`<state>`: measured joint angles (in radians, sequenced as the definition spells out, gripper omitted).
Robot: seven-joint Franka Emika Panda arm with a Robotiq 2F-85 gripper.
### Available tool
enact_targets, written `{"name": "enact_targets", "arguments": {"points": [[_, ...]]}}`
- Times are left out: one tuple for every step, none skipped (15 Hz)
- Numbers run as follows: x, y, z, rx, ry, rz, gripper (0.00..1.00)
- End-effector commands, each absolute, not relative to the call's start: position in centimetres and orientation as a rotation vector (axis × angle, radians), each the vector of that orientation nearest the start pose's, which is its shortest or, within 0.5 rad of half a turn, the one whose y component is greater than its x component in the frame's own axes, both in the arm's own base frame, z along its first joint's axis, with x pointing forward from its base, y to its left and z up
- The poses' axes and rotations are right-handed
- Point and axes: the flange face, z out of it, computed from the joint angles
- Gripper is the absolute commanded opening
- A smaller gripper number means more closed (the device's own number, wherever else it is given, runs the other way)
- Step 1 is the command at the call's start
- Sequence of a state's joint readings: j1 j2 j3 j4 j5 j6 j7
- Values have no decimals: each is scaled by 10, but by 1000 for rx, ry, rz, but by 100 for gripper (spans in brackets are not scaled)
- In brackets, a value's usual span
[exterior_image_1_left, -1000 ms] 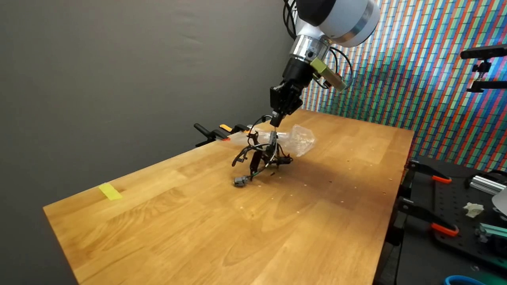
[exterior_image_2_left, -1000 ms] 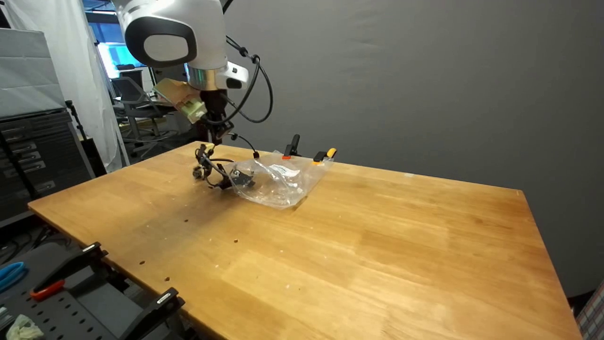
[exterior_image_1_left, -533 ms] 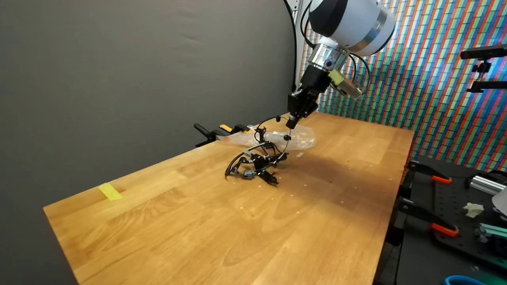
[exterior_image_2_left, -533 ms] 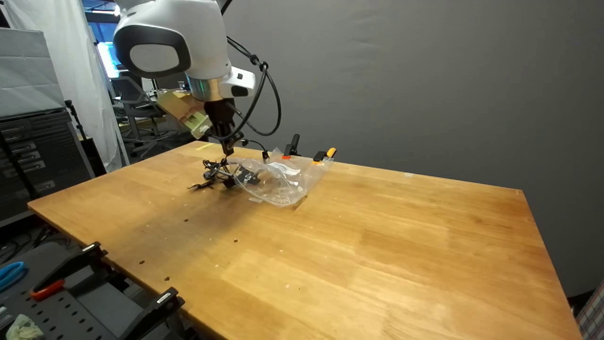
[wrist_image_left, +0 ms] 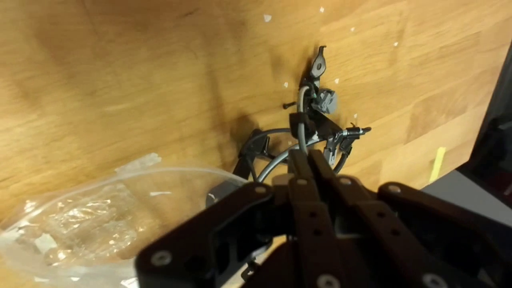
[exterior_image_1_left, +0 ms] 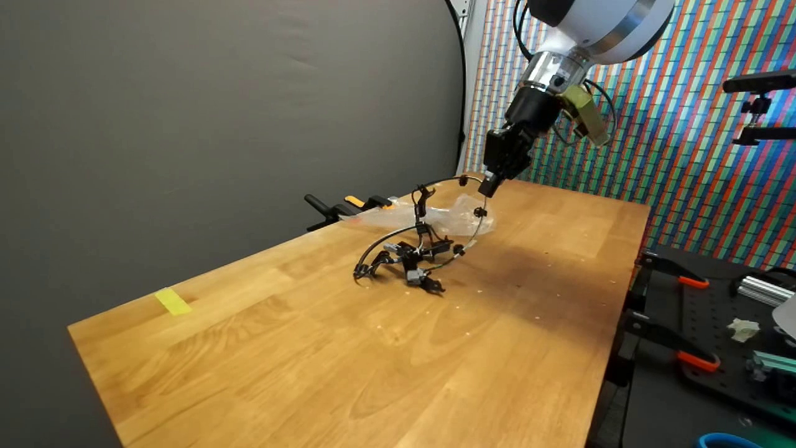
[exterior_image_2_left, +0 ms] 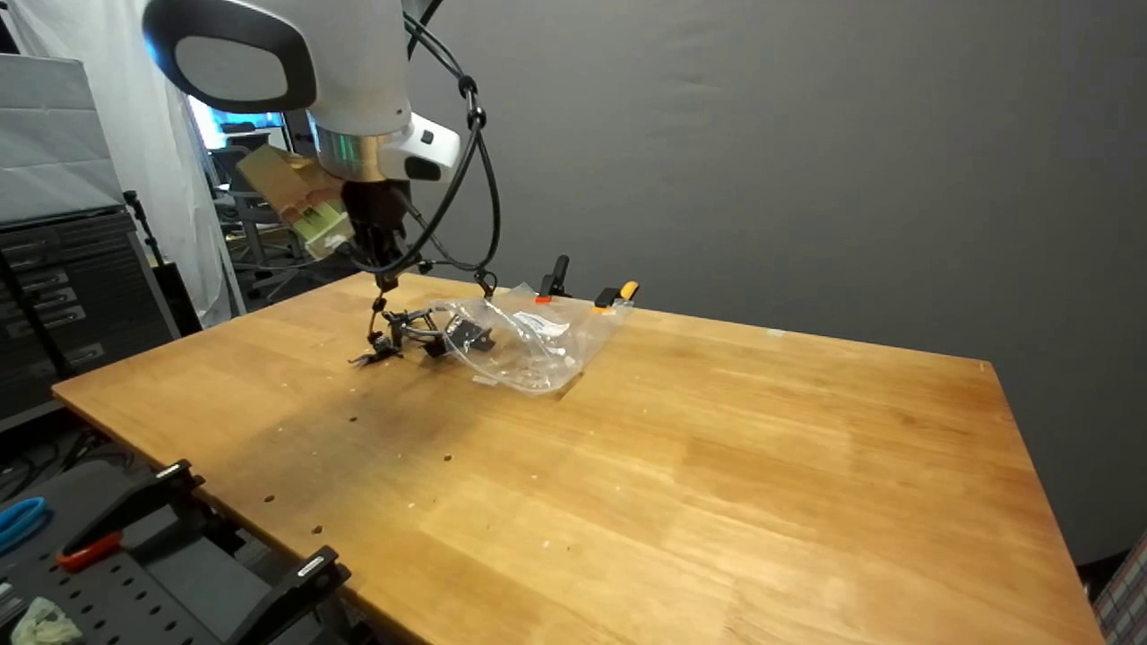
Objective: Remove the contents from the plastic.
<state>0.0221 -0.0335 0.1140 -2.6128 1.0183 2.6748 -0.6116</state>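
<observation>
jaws: drawn close together at the tips, a thin grey cable (wrist_image_left: 302,141) pinched between; nothing else seen in your gripper (wrist_image_left: 307,155). you likely hold there because the cable is the easiest part of the wire tangle (exterior_image_1_left: 408,256) to nip and tow.

outward from the tips: in an exterior view the cable loops down to either side, small black clips along it. the chunky body lies on the table (exterior_image_2_left: 762,448) by the bag's mouth; a thin branch stands up off the wood.

clear bag (exterior_image_2_left: 538,354): crinkled, back edge under two clamps (exterior_image_2_left: 556,279) at the table's edge. presumably pinned so it stays put while you pull. mouth faces the tangle; in the wrist view its rim is a pale curve.

contents: most of the tangle is out on bare wood. one dark chunk shows through the film just at the mouth; can't tell whether inside or only behind it. a white patch (exterior_image_2_left: 542,322) shows too, on or in the bag, unclear which.

judgement: removal well along, not surely done. draw low, away from the clamps, until that chunk clears the rim; a steep lift could snag film on a clip.
</observation>
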Motion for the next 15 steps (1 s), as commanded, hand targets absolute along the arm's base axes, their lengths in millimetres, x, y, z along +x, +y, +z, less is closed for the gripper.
{"name": "enact_targets", "arguments": {"points": [[400,10,285,-2732,223,-247,1],[398,-1,286,-2775,227,-257,1],[397,-9,286,-2800,233,-250,1],[396,-18,284,-2824,240,-233,1],[398,-28,281,-2850,256,-225,1],[401,-39,278,-2876,261,-228,1],[402,-48,275,-2899,270,-222,1],[405,-59,271,-2924,283,-231,1],[407,-69,268,-2940,305,-233,1],[409,-77,265,-2956,328,-239,10],[410,-86,262,-2984,354,-257,32],[411,-96,261,-3013,393,-298,35],[412,-104,262,-3028,427,-328,36],[413,-109,264,-3037,460,-356,42],[413,-113,270,-3037,487,-386,49]]}}
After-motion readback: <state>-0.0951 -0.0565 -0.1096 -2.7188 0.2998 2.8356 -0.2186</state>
